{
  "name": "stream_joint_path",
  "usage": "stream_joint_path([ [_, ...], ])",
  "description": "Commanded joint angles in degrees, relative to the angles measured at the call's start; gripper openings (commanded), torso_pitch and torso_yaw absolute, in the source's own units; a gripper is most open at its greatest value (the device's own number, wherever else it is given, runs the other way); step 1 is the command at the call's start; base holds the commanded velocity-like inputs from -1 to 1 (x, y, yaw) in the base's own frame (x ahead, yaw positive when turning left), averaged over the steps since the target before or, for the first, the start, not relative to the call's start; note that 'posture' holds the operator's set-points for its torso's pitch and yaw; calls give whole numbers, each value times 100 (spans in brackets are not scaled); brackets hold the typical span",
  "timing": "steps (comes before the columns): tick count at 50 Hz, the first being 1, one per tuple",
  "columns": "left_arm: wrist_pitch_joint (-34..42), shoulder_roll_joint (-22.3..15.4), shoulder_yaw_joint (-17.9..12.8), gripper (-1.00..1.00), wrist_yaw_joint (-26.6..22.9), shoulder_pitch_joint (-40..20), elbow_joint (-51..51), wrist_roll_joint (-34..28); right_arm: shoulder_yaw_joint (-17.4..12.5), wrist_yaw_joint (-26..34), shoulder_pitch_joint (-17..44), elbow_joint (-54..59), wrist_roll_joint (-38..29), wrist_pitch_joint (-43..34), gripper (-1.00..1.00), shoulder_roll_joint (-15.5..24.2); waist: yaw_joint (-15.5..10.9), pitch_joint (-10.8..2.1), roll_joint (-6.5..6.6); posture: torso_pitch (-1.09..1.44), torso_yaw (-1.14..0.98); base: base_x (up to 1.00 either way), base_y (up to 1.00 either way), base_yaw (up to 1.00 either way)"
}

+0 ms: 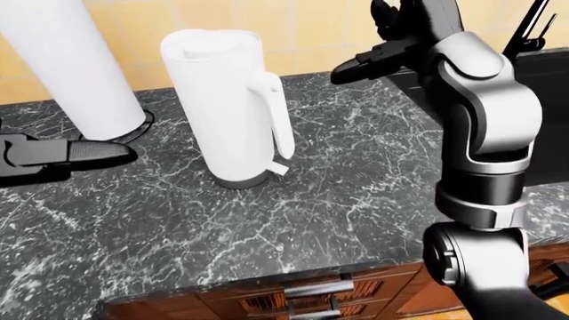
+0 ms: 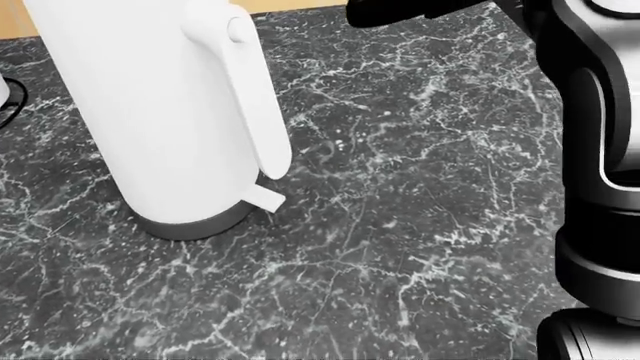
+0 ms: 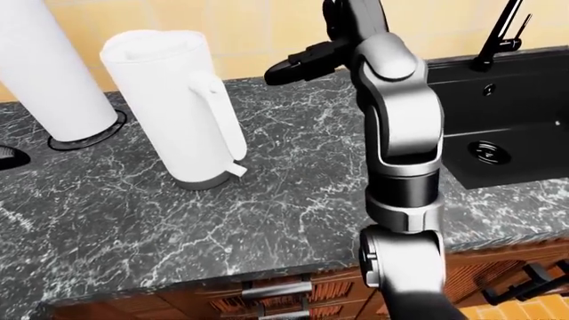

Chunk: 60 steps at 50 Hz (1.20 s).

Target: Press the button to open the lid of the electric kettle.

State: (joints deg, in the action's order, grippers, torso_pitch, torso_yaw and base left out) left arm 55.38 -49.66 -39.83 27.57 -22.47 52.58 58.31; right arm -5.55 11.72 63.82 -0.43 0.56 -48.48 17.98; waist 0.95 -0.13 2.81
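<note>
Right arm (image 3: 402, 133) between kettle (image 1: 227, 107) and sink (image 3: 498, 113)

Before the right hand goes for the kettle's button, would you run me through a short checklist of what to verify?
1. Kettle upright on the counter: ok.
2. Lid shut, so the press is not yet done: ok.
3. Button in view: cannot tell; a small round knob shows at the handle's top, but it may not be the button.
4. Right hand near the kettle: not ok; it hangs up and to the right, apart from it.
5. Path from right hand to kettle top free: ok.
6. Left hand out of the way: ok; low at the left-eye view's left edge, touching nothing.
</note>
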Motion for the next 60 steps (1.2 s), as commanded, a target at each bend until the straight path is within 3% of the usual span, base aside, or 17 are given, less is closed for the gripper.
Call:
stream_joint_path([
  [1,-127,-83,-106,100,2,-83,8,-96,-36,44,238,-128,-71,202,100,23,-1,-116,8,-13,0,0,0,0],
  [29,-23,-46,-156,100,-12,-86,21,-102,257,566,987,1249,-806,1042,100,-533,28,-142,73,-13,0,0,0,0],
  [40,-48,-122,-182,100,47,-88,-7,-13,284,659,1088,1285,-871,1008,100,-637,32,-131,86,-13,0,0,0,0],
  [60,-78,-130,-158,100,64,-73,-14,-22,408,1304,936,442,-932,188,100,-731,37,-115,91,-13,0,0,0,0],
])
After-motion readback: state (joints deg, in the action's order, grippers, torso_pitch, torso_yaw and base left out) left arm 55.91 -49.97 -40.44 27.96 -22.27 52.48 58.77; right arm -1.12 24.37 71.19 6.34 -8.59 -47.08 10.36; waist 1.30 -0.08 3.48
